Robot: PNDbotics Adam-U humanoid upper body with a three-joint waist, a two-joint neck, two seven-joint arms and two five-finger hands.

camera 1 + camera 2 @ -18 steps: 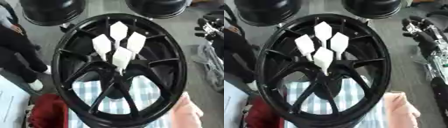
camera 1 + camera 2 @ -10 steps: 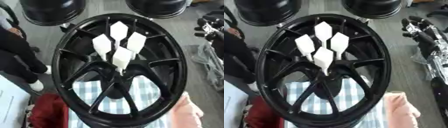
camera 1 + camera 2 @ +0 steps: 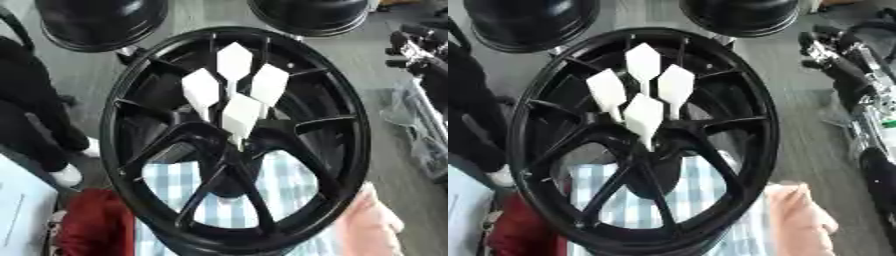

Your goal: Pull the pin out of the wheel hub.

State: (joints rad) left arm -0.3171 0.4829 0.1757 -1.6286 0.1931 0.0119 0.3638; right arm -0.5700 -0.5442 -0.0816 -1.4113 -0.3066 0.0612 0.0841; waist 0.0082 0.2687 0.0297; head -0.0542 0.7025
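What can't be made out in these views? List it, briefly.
- White pins: where they enter the hub is blurred in both views.
- Wheel: lower rim cut off by the bottom edge.
- Right hand: blurred at the right edge, pose unclear.
- Left hand: in no view.

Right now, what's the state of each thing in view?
Wheel: over the checked cloth, white pins at its hub.
White pins: four, standing at the hub, none pulled out.
Right hand: at the right edge, apart from the wheel.
Left hand: not in view.
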